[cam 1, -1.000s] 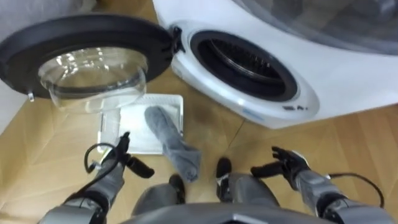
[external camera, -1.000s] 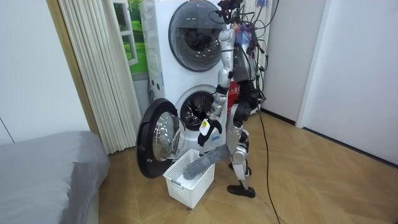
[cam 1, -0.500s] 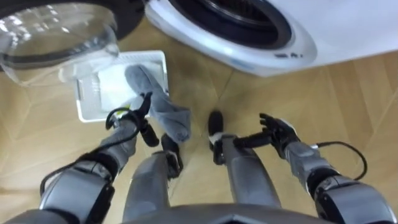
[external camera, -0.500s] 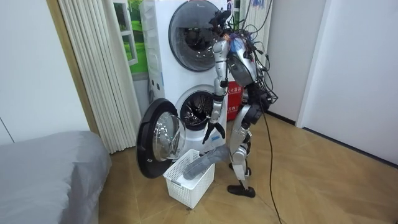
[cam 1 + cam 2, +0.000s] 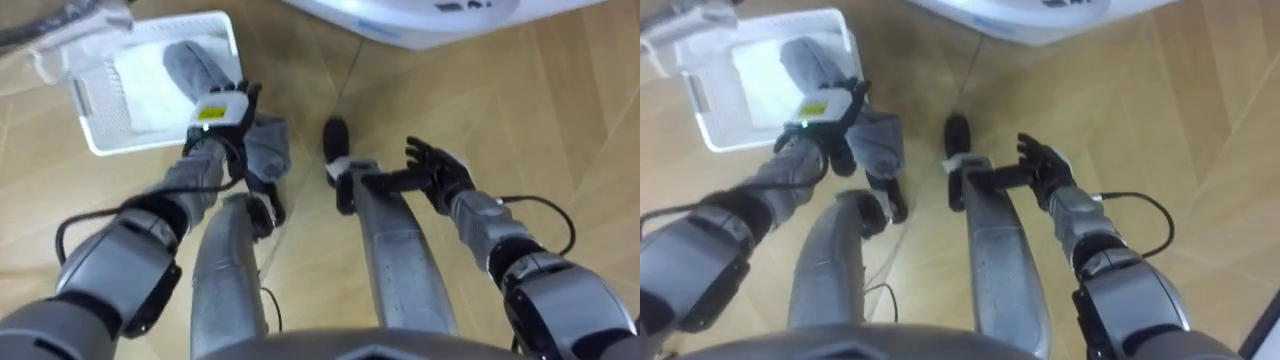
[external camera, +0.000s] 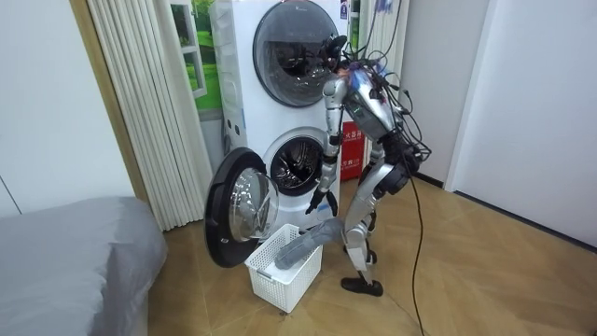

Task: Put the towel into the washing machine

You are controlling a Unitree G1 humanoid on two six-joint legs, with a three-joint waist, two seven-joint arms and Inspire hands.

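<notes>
On a wooden floor [image 5: 560, 120] before the open washing machine [image 6: 297, 168], the robot bends over a white basket [image 5: 88, 105]. The grey towel [image 5: 268, 150] hangs over the basket's edge. The left hand [image 5: 222, 108] reaches onto it, fingers stretched. The right hand [image 5: 435, 172] hovers spread, holding nothing.

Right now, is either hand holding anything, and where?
Nothing held. Left hand hangs open above the towel draped over the basket rim; right hand is open.
</notes>
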